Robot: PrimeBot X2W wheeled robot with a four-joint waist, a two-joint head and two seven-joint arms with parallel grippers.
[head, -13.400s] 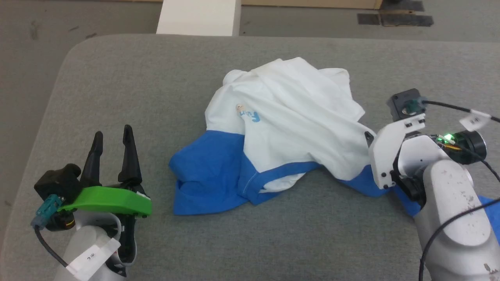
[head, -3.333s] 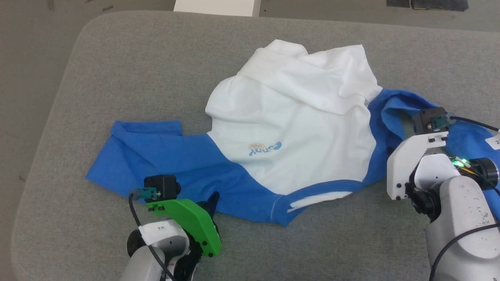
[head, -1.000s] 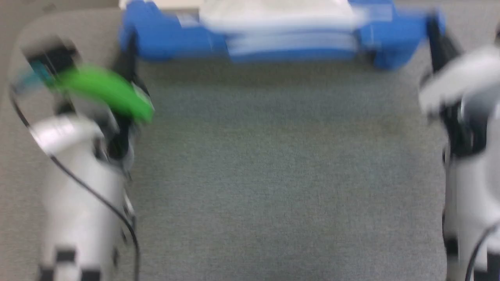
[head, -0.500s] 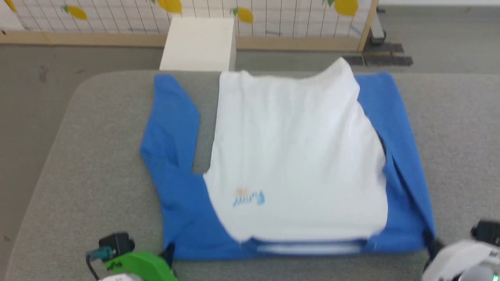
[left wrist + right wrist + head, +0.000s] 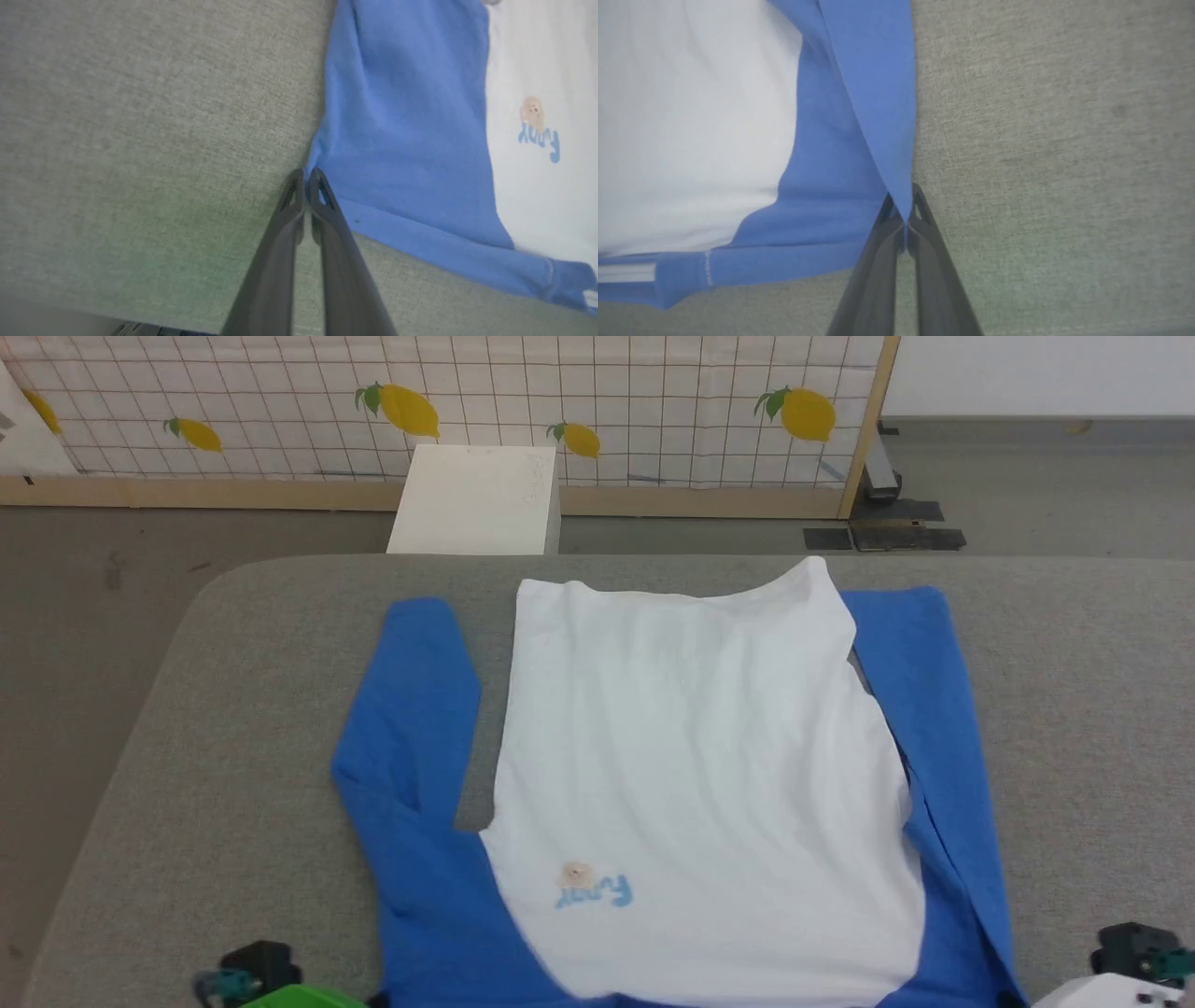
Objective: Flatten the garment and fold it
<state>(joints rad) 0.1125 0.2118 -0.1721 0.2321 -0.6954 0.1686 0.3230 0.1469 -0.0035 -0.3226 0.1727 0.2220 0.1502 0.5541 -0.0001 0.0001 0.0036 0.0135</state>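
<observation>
The garment [image 5: 700, 756] lies spread flat on the grey table [image 5: 233, 709], white body up, blue sleeves straight along both sides, collar end nearest me. Its small blue logo [image 5: 595, 889] sits at the near left. In the left wrist view my left gripper [image 5: 307, 172] is shut, its tips pinching the outer edge of the blue shoulder [image 5: 397, 140]. The right wrist view has my right gripper [image 5: 903, 196] shut on the other blue shoulder edge [image 5: 859, 140], cloth running down between its fingers. Both grippers are low over the table.
Bare grey table surrounds the garment on the left, right and far side. Beyond the far edge stand a white box [image 5: 476, 499] and a gridded panel with lemon prints [image 5: 653, 411]. A dark floor plate [image 5: 882, 537] lies at the back right.
The garment, held stretched in the air earlier, has come down and now lies flat. The head view has tilted, so both arms sit lower in it.
</observation>
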